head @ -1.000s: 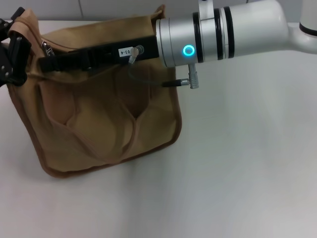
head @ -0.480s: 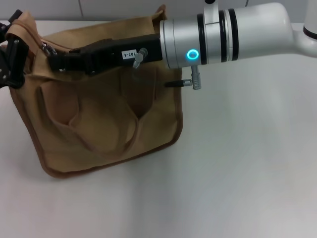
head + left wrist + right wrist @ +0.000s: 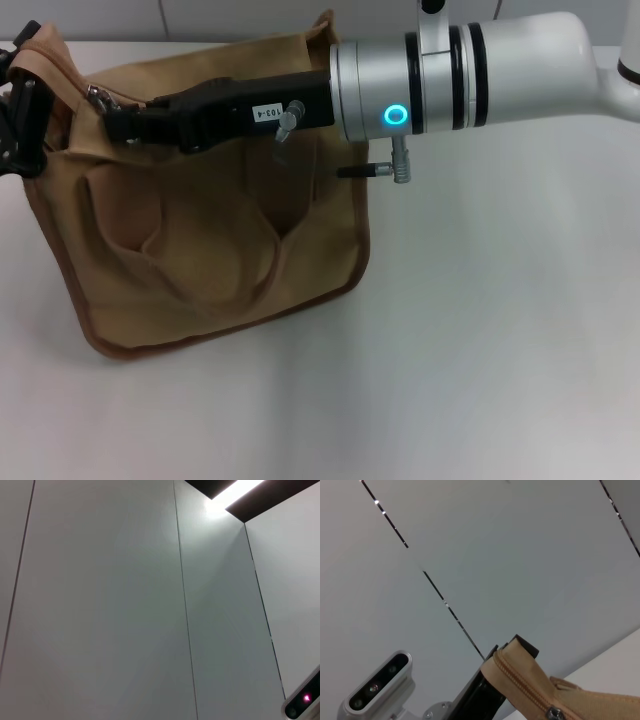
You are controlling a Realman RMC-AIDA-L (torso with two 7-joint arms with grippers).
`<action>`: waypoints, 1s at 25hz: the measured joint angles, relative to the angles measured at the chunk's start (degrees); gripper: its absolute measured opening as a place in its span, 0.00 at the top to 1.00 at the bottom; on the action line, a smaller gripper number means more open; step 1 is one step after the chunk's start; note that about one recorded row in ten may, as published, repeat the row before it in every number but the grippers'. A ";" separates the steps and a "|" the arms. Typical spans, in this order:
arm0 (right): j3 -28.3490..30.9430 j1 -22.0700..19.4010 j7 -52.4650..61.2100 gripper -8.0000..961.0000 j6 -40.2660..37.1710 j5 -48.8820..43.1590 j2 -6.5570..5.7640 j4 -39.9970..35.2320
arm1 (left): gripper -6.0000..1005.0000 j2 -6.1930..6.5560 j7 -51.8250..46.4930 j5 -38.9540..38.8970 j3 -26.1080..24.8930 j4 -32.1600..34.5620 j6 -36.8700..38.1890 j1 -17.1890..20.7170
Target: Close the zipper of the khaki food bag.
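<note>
the zipper [image 3: 100, 97] runs along the top panel of the khaki food bag [image 3: 210, 230], its small silver pull tab showing near the bag's left top corner; in the right wrist view the zipper teeth [image 3: 520, 680] run along a raised fabric edge. the bag sits on the white bench [image 3: 480, 350], toward the left and far side. it looks soft and slumped, so the canvas will likely buckle when the slider is pulled unless the end is held taut. the tab is small, smooth metal and may slip; it is the place to pinch. the right claw [image 3: 115, 125] reaches across the bag top, its tip just beside the tab; whether it is clenched on it i cannot tell. the left claw [image 3: 22, 115] is at the bag's left end by the handle; its grip is also unclear. the bench is plain and smooth. pale panelled walls show behind.
</note>
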 joint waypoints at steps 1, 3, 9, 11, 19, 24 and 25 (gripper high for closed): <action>0.04 -0.09 -0.02 0.98 -0.02 0.01 0.00 -0.02 | 0.96 0.00 0.00 0.00 0.00 0.00 -0.05 0.00; 0.04 -0.29 -0.28 0.98 -0.02 0.03 0.00 -0.06 | 0.96 0.00 0.00 0.00 -0.04 0.00 -0.20 0.01; 0.42 -1.43 -1.33 0.98 0.33 0.04 0.00 -0.05 | 0.96 0.00 0.00 0.02 -1.15 -0.38 -1.08 0.44; 0.49 -1.91 -1.53 0.98 0.36 0.04 0.00 -0.11 | 0.96 0.00 0.00 0.03 -1.58 -0.75 -1.34 0.58; 0.52 -3.21 -2.39 0.98 0.36 0.04 0.00 -0.13 | 0.96 0.06 0.05 0.03 -1.79 -0.94 -2.51 0.70; 0.55 -4.44 -3.17 0.98 0.37 0.04 0.00 -0.19 | 0.96 0.00 0.27 0.03 -2.64 -1.34 -3.09 0.78; 0.60 -4.74 -3.28 0.98 0.39 0.04 0.00 -0.25 | 0.96 0.00 0.41 0.03 -2.82 -1.48 -3.11 0.82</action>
